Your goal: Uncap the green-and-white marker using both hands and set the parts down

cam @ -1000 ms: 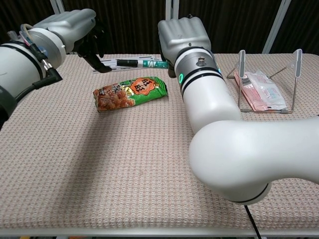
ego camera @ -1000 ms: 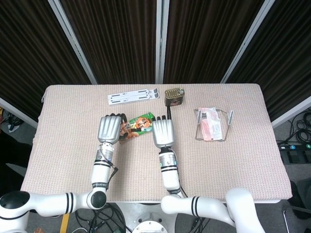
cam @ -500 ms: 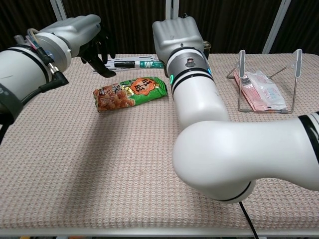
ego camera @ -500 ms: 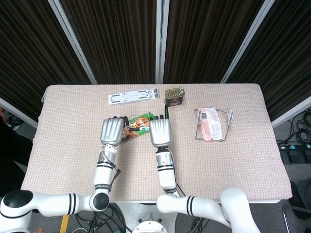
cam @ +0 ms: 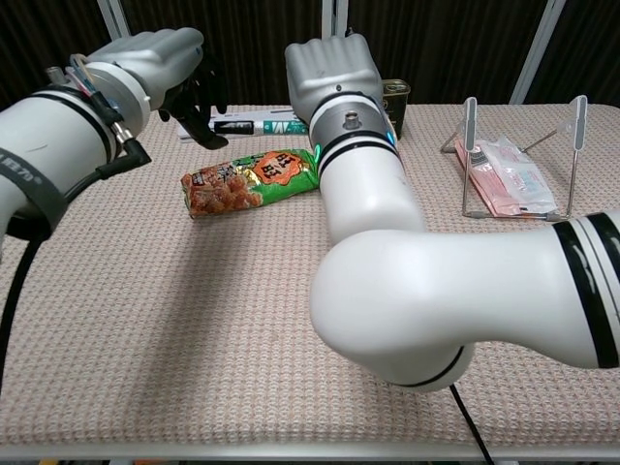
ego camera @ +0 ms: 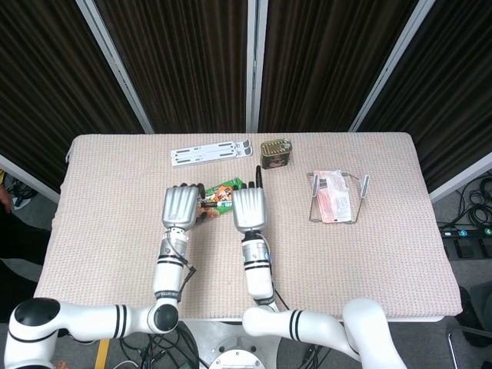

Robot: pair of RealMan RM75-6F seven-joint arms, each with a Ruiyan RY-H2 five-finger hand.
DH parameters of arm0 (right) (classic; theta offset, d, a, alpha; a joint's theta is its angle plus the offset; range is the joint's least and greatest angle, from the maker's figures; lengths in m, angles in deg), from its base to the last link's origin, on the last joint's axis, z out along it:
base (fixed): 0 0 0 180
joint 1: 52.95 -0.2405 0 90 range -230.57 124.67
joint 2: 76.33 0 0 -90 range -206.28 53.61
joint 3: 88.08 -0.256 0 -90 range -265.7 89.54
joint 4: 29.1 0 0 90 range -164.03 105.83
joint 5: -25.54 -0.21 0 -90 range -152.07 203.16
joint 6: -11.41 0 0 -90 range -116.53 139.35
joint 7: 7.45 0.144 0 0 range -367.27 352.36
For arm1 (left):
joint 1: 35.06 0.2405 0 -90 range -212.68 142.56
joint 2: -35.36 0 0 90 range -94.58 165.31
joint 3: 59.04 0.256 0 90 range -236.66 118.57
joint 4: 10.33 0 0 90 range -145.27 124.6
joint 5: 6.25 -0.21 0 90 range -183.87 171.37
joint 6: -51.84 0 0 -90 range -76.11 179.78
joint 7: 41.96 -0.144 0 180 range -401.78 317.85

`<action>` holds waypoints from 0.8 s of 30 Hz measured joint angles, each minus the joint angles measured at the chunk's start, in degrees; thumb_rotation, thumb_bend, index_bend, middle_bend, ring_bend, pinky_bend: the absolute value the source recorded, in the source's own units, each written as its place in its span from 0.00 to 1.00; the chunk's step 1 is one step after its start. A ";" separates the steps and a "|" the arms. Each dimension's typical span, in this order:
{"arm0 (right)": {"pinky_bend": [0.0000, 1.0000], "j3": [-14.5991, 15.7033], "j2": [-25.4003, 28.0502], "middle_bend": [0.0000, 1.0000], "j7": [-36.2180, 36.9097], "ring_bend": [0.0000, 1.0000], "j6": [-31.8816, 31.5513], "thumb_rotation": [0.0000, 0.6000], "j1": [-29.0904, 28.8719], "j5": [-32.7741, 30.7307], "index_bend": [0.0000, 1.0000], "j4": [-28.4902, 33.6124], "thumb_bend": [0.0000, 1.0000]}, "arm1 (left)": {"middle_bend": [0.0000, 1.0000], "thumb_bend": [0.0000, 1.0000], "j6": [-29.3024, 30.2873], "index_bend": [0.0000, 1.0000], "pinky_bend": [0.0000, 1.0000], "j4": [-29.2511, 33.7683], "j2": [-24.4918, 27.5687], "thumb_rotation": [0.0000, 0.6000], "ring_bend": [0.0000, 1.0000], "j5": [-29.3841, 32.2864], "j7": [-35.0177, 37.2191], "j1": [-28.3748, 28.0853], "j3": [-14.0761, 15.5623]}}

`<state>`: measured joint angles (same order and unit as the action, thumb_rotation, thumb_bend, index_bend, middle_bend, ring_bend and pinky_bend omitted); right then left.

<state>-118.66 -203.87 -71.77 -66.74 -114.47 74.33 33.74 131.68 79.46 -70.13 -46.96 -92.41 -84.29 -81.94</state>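
Observation:
The green-and-white marker (cam: 260, 124), with a black end, is held in the air by my right hand, above the snack bag. My left hand (ego camera: 181, 206) hovers above the table to the left of it, dark fingers (cam: 197, 93) hanging down and apart, holding nothing. My right hand (ego camera: 249, 209) is raised beside it and shows its back in the chest view (cam: 329, 70). One dark finger (ego camera: 257, 174) points forward and the marker is in its grasp. My left hand is near the marker's black end.
A green and orange snack bag (cam: 254, 179) lies between and under the hands. A brass-coloured tin (ego camera: 275, 152) stands at the back, right of the white stand. On the right, a wire rack (cam: 573, 121) holds a pink packet (ego camera: 334, 198).
The two hands have drawn closer together: the left has shifted right, the right has shifted left. The marker has moved left with my right hand; the snack bag has not moved.

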 measured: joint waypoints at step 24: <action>0.04 -0.64 0.18 0.64 -0.74 0.42 0.78 1.00 -0.29 -1.70 0.68 0.75 0.33 | 0.55 0.24 -0.81 0.53 0.56 0.31 -0.17 1.00 0.49 4.37 -1.20 -0.87 -0.48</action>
<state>-119.29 -203.69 -72.51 -65.96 -114.76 72.62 34.49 130.87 79.77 -70.30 -42.60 -93.61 -85.16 -82.42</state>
